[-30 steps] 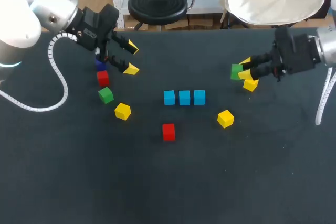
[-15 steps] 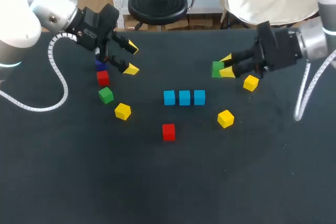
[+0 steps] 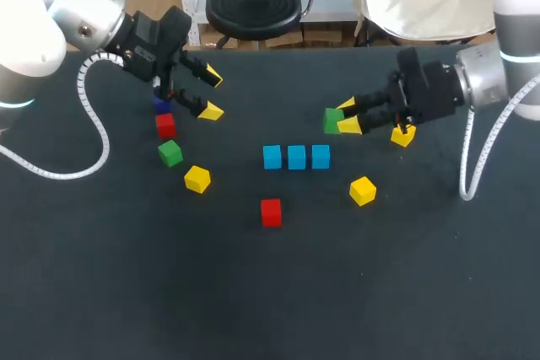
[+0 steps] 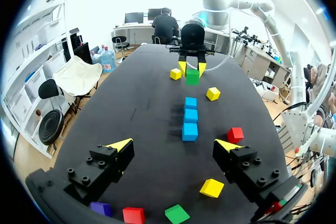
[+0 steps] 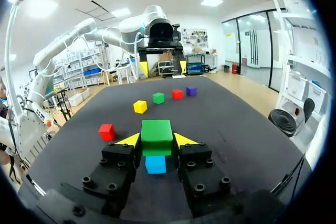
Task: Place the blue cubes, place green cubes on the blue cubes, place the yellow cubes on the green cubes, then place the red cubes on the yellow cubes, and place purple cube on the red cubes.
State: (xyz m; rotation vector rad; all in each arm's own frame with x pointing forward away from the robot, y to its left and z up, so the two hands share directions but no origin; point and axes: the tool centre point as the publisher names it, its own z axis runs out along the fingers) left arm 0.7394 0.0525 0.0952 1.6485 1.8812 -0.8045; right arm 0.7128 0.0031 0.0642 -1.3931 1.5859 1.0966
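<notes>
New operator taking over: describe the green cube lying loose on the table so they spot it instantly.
Go to the table's left side, by the left tool. From there a line runs toward the robot: purple cube, red cube, green cube, yellow cube. Yours is the only green one resting on the table; the other green cube is gripped in the right tool.

Head view: the small purple cube [image 3: 160, 104] was mostly hidden behind the left gripper [image 3: 211, 94]. The far yellow cube [image 3: 403, 136] was partly covered by the body of the right gripper [image 3: 348, 116].
Right wrist view: the held green cube [image 5: 156, 136] blocked the row of blue cubes [image 5: 155, 164]; only one blue face showed.
Left wrist view: the red cube [image 4: 133, 215] and the loose green cube [image 4: 177, 214] were clipped at the picture's edge.
</notes>
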